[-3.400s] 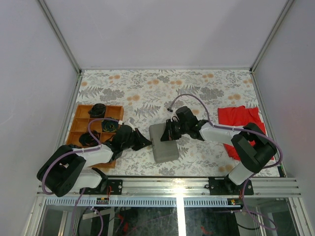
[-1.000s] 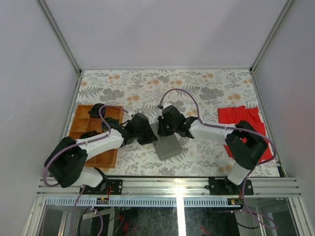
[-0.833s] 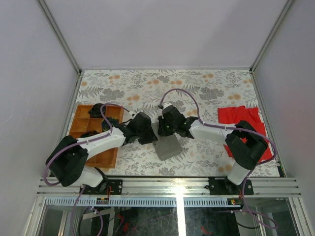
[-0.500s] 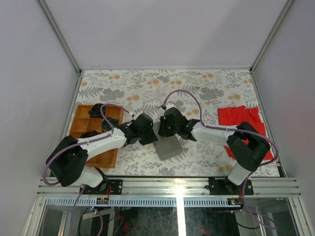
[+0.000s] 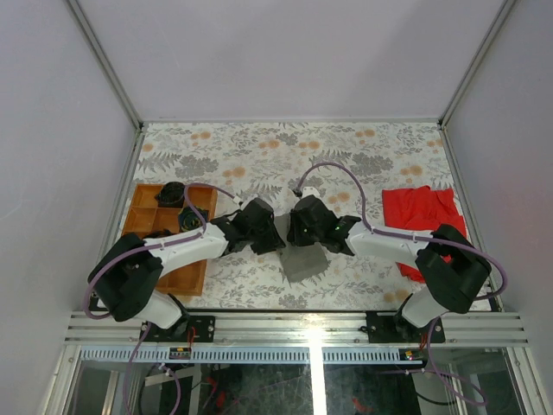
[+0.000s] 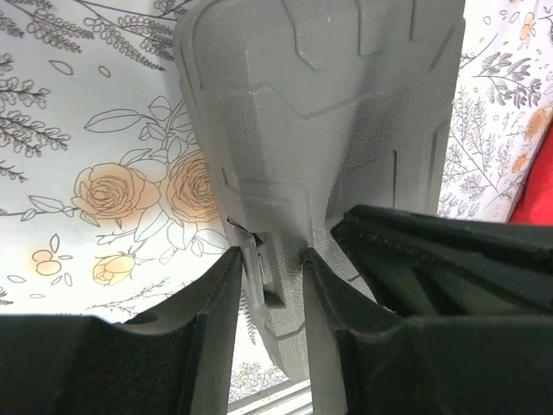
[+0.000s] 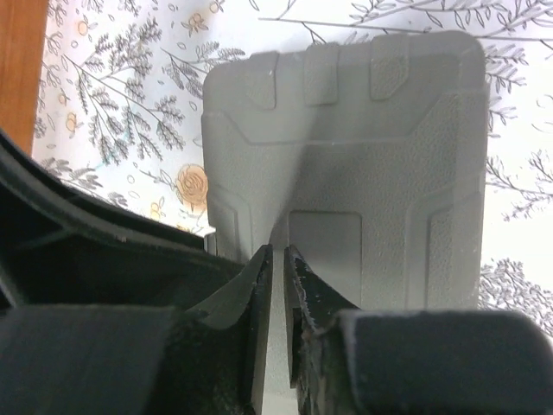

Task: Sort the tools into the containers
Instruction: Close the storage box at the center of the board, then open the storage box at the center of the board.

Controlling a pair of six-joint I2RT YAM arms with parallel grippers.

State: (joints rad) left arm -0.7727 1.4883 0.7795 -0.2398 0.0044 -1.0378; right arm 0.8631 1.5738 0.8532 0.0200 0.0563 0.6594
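Observation:
The grey case (image 5: 307,259) lies closed on the floral table, between both arms. My left gripper (image 5: 270,240) is at its left edge; in the left wrist view its jaws (image 6: 270,259) clamp the case's latch tab (image 6: 259,268). My right gripper (image 5: 301,232) rests on the far end of the case lid (image 7: 363,130), fingers (image 7: 276,259) nearly together with nothing between them. The wooden tray (image 5: 186,281) stands at the left with dark tools (image 5: 173,192) in its far compartments. No tools lie loose in view.
A red cloth (image 5: 422,207) lies at the right. The two gripper heads are close together over the case. The tray's corner shows in the right wrist view (image 7: 22,69). Metal frame posts edge the table.
My left gripper has moved right, up to the case's edge. My right gripper swung left, then back right. The case has slid a little to the right and turned slightly.

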